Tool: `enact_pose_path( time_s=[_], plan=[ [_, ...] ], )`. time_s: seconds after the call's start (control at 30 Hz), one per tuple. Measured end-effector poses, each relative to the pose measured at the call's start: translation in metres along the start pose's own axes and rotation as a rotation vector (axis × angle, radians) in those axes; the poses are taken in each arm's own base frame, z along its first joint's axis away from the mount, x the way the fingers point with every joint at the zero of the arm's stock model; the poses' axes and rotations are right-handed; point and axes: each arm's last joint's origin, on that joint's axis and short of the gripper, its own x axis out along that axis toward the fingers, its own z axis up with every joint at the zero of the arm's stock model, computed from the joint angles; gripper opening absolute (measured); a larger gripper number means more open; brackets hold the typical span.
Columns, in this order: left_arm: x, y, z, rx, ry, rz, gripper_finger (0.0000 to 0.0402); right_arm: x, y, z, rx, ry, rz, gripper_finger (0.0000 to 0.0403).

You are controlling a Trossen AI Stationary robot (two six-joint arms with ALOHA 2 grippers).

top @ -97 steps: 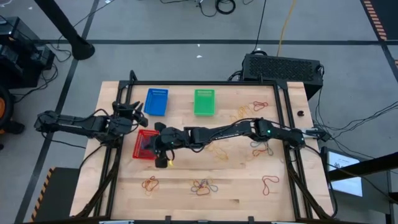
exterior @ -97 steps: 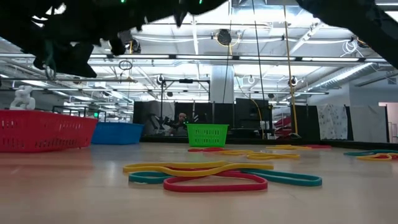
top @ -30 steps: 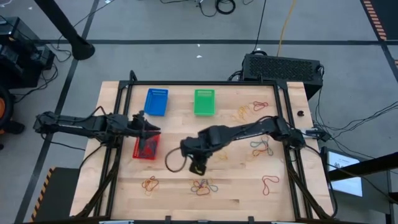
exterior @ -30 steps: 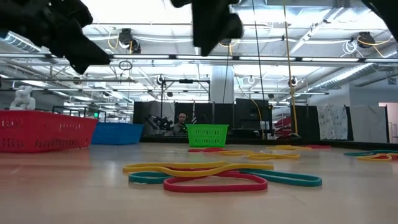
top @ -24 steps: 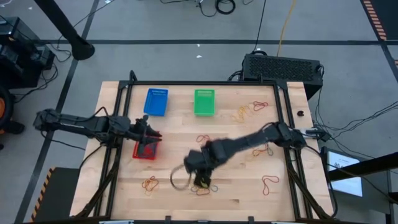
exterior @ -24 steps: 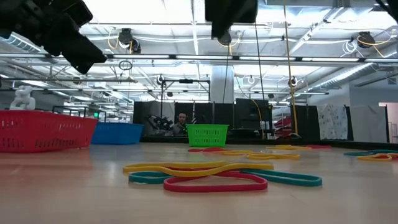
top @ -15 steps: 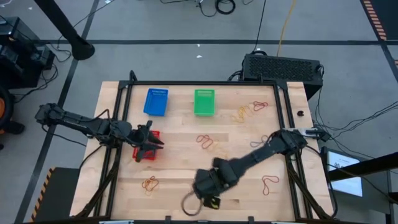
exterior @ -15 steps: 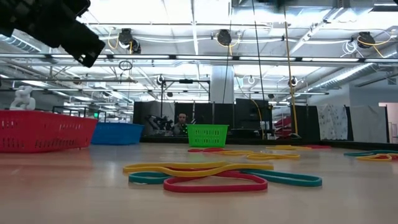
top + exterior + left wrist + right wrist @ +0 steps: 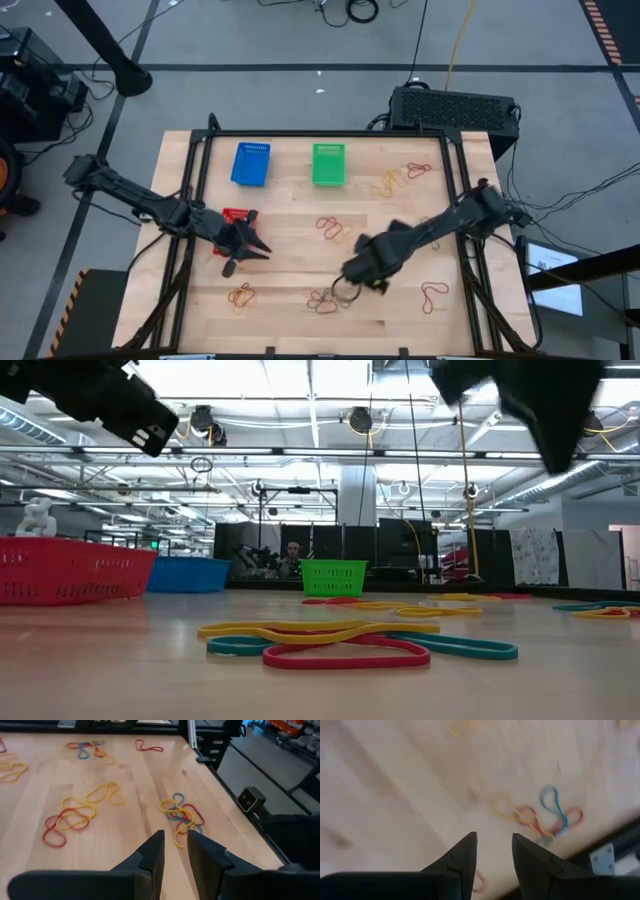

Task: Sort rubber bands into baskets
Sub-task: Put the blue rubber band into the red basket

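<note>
The right gripper [image 9: 352,277] hangs right of the table's [image 9: 280,320] middle, fingers parted and empty (a rubber band cluster [image 9: 322,298] lies just beside). The left gripper [image 9: 243,250], fingers slightly apart, covers the red basket [image 9: 232,215].

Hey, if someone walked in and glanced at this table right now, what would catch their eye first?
Probably the three bright baskets: the blue basket and green basket side by side near the table's far edge, and the red basket partly hidden under the left gripper. Next, the colourful rubber bands scattered in small clumps over the wooden table. The right gripper, jaws open and empty, hangs over bare wood right of the table's middle.
</note>
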Motion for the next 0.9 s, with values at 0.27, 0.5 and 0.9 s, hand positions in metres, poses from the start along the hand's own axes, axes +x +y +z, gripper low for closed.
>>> enact_pose_path(
  time_s=[0.27, 0.5, 0.9],
  plan=[
    [0.003, 0.001, 0.001, 0.052, 0.002, 0.007, 0.009, 0.06, -0.077, -0.014, 0.047, 0.117, 0.01, 0.0116],
    [0.007, 0.003, 0.003, 0.092, -0.004, 0.03, 0.009, 0.118, -0.114, -0.011, -0.073, 0.186, 0.021, 0.0116],
    [0.018, 0.017, -0.005, 0.093, 0.069, 0.134, 0.009, 0.144, -0.128, 0.0, -0.228, 0.133, 0.065, 0.0116]
  ],
)
